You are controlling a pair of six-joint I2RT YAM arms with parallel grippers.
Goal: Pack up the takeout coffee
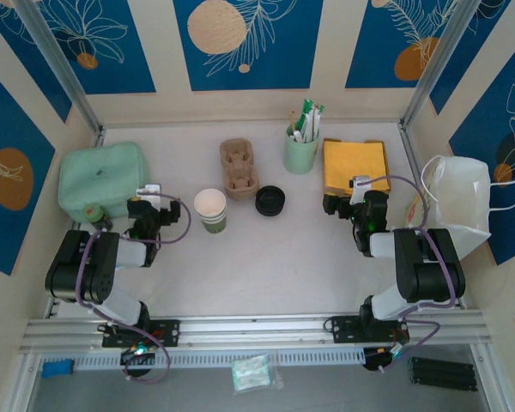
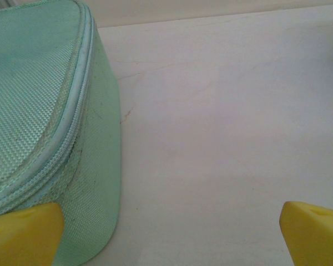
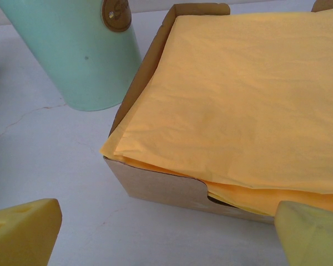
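The takeout coffee's paper cups are in view. A stack of lidless green-and-white paper cups (image 1: 210,210) stands upright at the table's middle left, its cream inside showing. A loose black lid (image 1: 270,200) lies to its right. My left gripper (image 1: 149,196) is open beside the mint-green zipped bag (image 1: 101,178), left of the cups; its yellow fingertips (image 2: 25,230) flank bare table beside the bag (image 2: 39,111). My right gripper (image 1: 361,184) is open at the near edge of the box of yellow napkins (image 1: 354,165). Its fingertips (image 3: 22,230) frame that box's front corner (image 3: 172,185).
A cardboard cup carrier (image 1: 239,168) sits behind the cups. A mint holder (image 1: 300,153) with sticks and sachets stands left of the napkin box, and its side (image 3: 77,55) shows in the right wrist view. A white plastic bag (image 1: 459,202) stands at the right wall.
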